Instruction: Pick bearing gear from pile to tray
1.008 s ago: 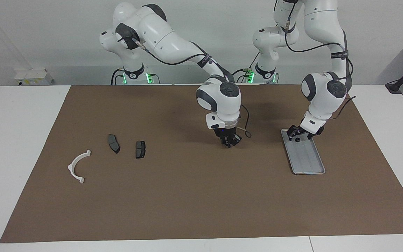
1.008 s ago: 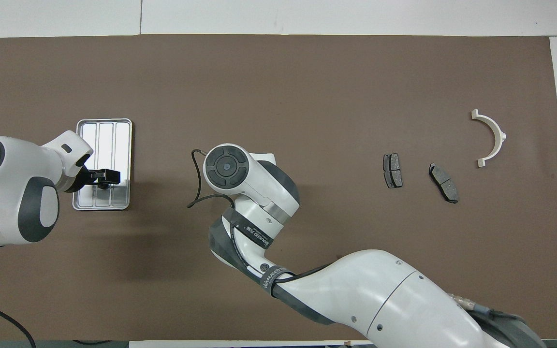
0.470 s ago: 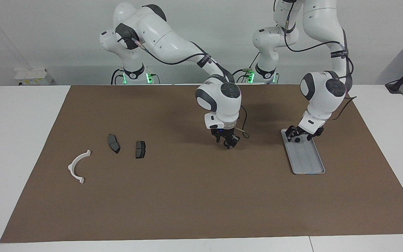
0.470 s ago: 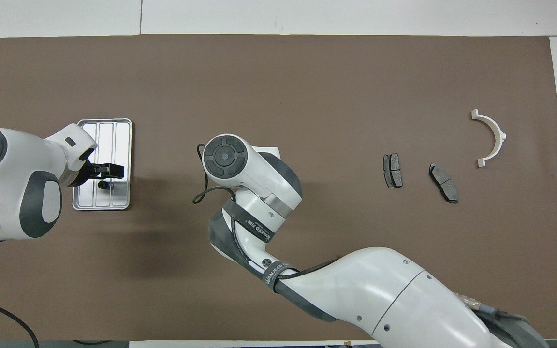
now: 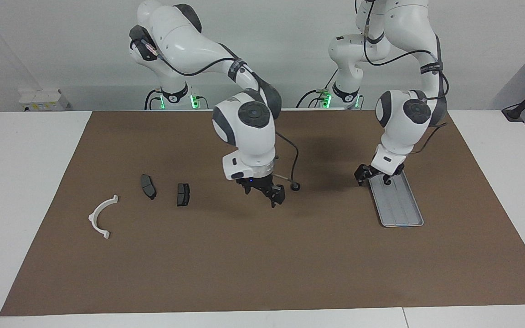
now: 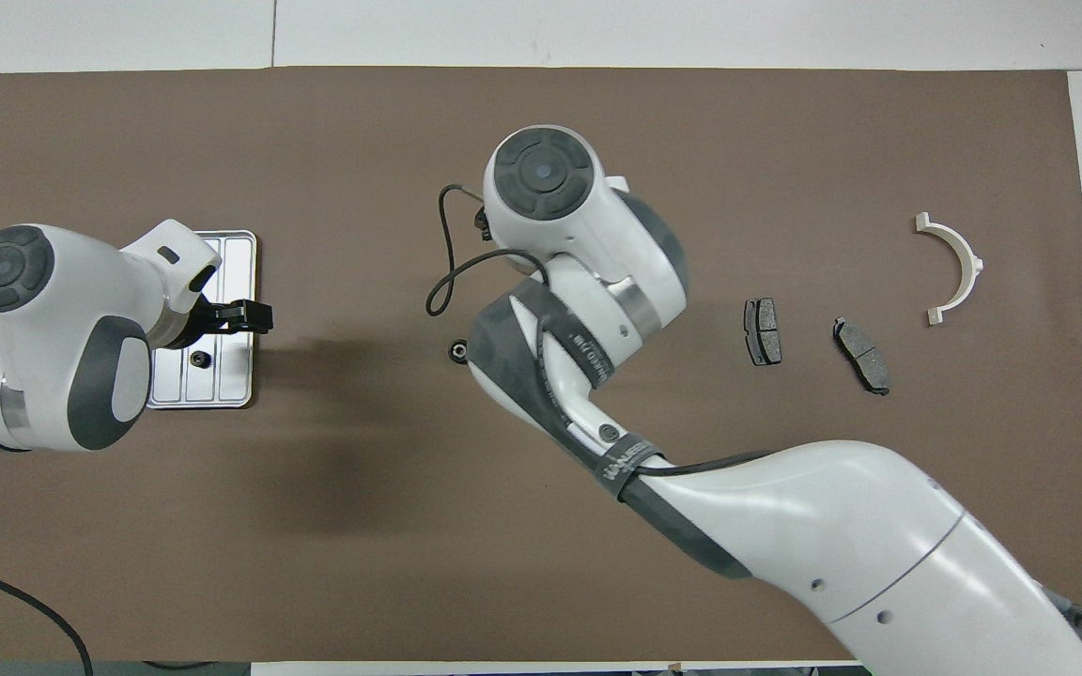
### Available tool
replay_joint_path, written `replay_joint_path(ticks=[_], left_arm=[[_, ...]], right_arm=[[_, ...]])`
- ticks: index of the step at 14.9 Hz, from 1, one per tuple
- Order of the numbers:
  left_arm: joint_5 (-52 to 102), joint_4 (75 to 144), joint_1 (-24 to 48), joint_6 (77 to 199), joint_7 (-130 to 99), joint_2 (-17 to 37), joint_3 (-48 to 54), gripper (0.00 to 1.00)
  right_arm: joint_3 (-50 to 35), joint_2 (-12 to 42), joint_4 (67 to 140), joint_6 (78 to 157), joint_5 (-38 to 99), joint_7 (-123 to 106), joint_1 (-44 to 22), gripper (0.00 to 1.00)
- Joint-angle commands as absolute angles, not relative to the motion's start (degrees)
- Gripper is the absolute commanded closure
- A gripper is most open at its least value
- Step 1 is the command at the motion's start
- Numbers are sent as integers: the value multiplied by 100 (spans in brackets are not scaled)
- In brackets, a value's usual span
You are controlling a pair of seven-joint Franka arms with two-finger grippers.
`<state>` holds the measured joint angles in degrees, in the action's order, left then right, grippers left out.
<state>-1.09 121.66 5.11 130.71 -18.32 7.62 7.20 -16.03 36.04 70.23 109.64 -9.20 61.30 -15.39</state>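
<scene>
Tool on your left arm (image 5: pixel 373 177) hangs open and empty over the tray (image 5: pixel 399 224), at the tray's end nearest the robots. A second ago it sat lower in the tray with a small black gear at its tips. That gear (image 6: pixel 195 358) now lies loose on the tray floor, so one piece looks delivered.

Your right tool (image 5: pixel 265 193) has also let go. It was pinched shut over the middle of the brown mat (image 5: pixel 244 264), well away from the tray toward the right arm's end. Now its fingers look spread and hold nothing, and it has swung further from the tray. A second small black gear (image 5: pixel 296 186) sits bare on the mat where that tool had been, between the tray and the right tool.

For you, that reads as a drop-off halfway: the right arm has brought this gear as far as it goes. The left arm, free again, looks best placed to fetch it and carry it to the tray.

Further from the tray, toward the right arm's end of the table, the two dark brake pads (image 5: pixel 148 187) (image 5: pixel 182 194) have not moved. The white half-ring bracket (image 5: pixel 93 214), furthest from the tray, lies just where it did. I can see no other small black pieces near them.
</scene>
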Motion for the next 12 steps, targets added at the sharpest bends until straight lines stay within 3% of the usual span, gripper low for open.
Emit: replay_joint_path(ticks=[1, 6, 9, 12], left_arm=[[-140, 11919, 1158, 12947, -3071, 817, 624, 0], [-228, 11207, 2396, 12964, -4970, 1641, 589, 0], [-756, 11215, 2627, 13112, -5721, 1802, 606, 0], [-765, 11224, 2742, 13236, -5810, 1942, 606, 0]], right_arm=[[-1705, 3437, 7101, 10619, -791, 4944, -1109, 0], [-1705, 3235, 7128, 10126, -791, 3343, -555, 0], [-1670, 3138, 7154, 10011, -791, 2517, -273, 0], [-1434, 2437, 7959, 10299, -765, 1594, -123, 0]])
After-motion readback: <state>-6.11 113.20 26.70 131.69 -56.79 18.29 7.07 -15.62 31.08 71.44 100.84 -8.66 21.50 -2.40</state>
